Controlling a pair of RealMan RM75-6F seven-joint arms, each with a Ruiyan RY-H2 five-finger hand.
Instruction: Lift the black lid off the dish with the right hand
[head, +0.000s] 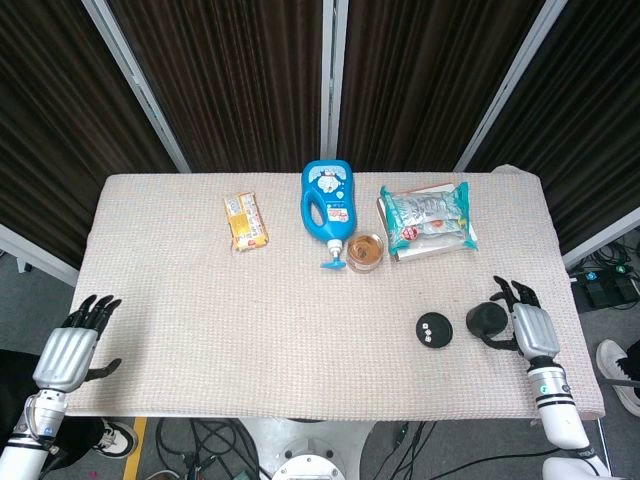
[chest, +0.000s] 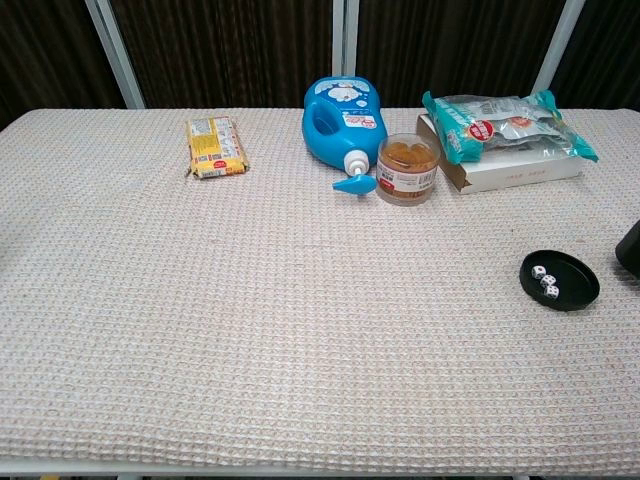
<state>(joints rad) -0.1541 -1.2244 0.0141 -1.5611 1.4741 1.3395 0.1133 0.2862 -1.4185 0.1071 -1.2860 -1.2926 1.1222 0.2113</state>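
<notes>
The small black dish lies uncovered on the table's right side, with white dice showing inside it. To its right, my right hand has let go of the black lid, which shows in the chest view only as a dark sliver at the right edge. Lid and dish are apart. My left hand hangs off the table's front left corner with its fingers spread, holding nothing.
At the back stand a blue detergent bottle, a clear jar with brown contents, a packet of snacks on a flat box and a yellow snack bar. The table's right edge runs just beyond my right hand.
</notes>
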